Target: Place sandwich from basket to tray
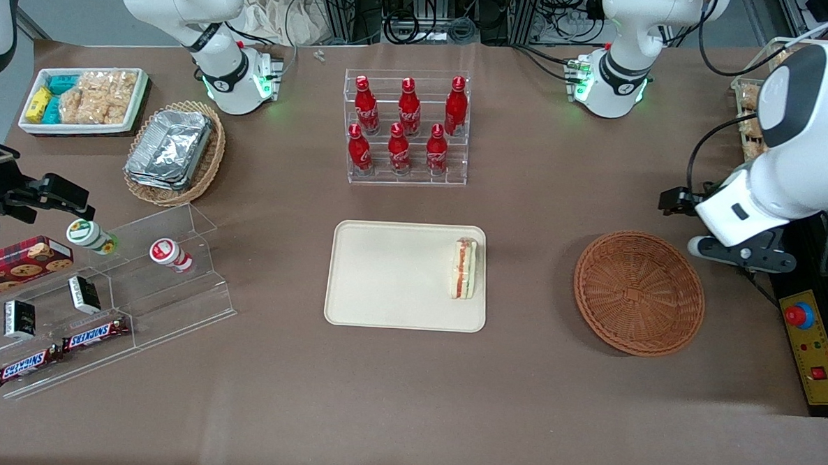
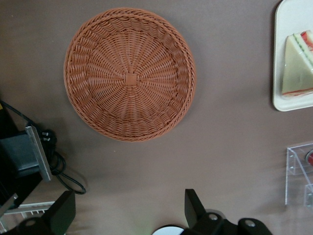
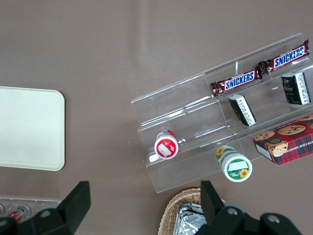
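My fingers [image 2: 129, 218] stand wide apart with nothing between them, the two dark tips [image 2: 61, 211] spread above bare brown surface [image 1: 407, 393], just off the rim of the round, shallow, reddish-brown woven wicker basket [image 2: 129, 74]. In the front view my hand sits at the working arm's end of the surface, beside that basket [image 1: 639, 293] and raised above it, though the fingers themselves are hard to make out there under the white wrist. The basket holds nothing. The small triangular wedge of white bread with orange-red and green filling, the sandwich [image 1: 465, 268], lies on the large flat cream-beige rectangular tray [image 1: 384, 280] with rounded corners, resting close against the tray edge that faces the basket. From my wrist I see the sandwich [image 2: 299, 66] on a corner of that tray [image 2: 286, 29], well apart from the basket. Farther from the front camera than the tray stands a clear acrylic stepped rack of red bottles [image 1: 406, 124]. Toward the parked arm's end lie a paler tan wicker basket with silver foil trays [image 1: 173, 151], a white bin of snack packets [image 1: 84, 99], and a clear tiered stand holding chocolate bars [image 1: 95, 334].
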